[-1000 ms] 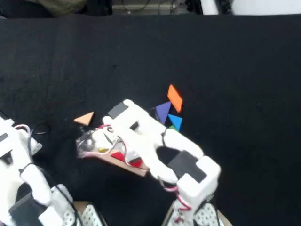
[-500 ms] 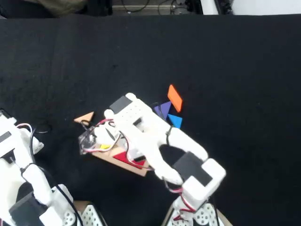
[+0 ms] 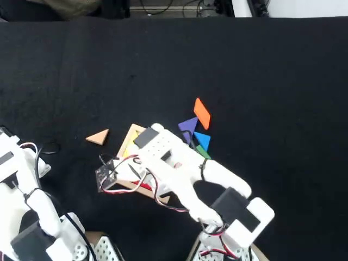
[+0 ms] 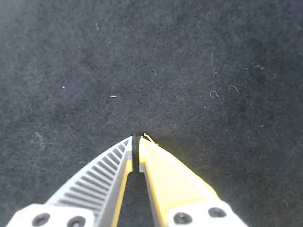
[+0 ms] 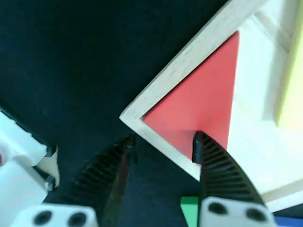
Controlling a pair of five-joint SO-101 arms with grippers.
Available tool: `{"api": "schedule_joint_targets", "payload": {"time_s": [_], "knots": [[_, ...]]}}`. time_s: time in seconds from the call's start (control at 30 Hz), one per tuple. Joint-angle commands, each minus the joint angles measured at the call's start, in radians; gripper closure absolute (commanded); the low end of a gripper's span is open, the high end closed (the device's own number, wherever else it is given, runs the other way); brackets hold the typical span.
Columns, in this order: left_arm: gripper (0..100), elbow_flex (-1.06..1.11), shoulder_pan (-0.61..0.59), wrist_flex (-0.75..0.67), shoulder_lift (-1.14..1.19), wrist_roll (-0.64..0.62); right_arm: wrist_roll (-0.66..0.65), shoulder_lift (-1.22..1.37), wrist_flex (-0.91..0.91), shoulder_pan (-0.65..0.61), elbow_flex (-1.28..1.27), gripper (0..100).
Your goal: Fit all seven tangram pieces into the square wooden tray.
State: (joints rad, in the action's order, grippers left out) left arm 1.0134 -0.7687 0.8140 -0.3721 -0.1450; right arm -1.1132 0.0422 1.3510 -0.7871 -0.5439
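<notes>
The right gripper (image 5: 162,141) stood open, one finger either side of the corner rim of the wooden tray (image 5: 189,59) holding a red triangle (image 5: 199,99), while the left gripper (image 4: 137,139) was closed, empty, over the black cloth (image 4: 142,56)

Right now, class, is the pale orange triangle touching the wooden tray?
Apart. In the high view, black cloth shows plainly between the pale orange triangle and the wooden tray.
</notes>
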Motion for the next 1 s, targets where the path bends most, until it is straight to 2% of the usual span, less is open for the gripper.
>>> {"api": "schedule_joint_targets", "payload": {"time_s": [0.0, 0.23, 0.5, 0.73, 0.97], "knots": [[97, -0.051, 0.005, -0.015, -0.023, -0.005, 0.012, 0.001, -0.063, -0.011, -0.019, 78.3], [97, -0.051, 0.005, -0.015, -0.023, -0.005, 0.011, 0.064, -0.137, 0.031, -0.008, 78.3], [97, -0.051, 0.007, -0.015, -0.023, -0.003, 0.014, 0.163, -0.080, 0.031, 0.068, 78.6], [97, -0.051, 0.007, -0.015, -0.021, -0.003, 0.021, 0.059, -0.038, 0.034, 0.093, 78.6], [97, -0.051, 0.007, -0.015, -0.021, -0.003, 0.147, -0.094, -0.095, 0.043, 0.056, 78.4]]}}
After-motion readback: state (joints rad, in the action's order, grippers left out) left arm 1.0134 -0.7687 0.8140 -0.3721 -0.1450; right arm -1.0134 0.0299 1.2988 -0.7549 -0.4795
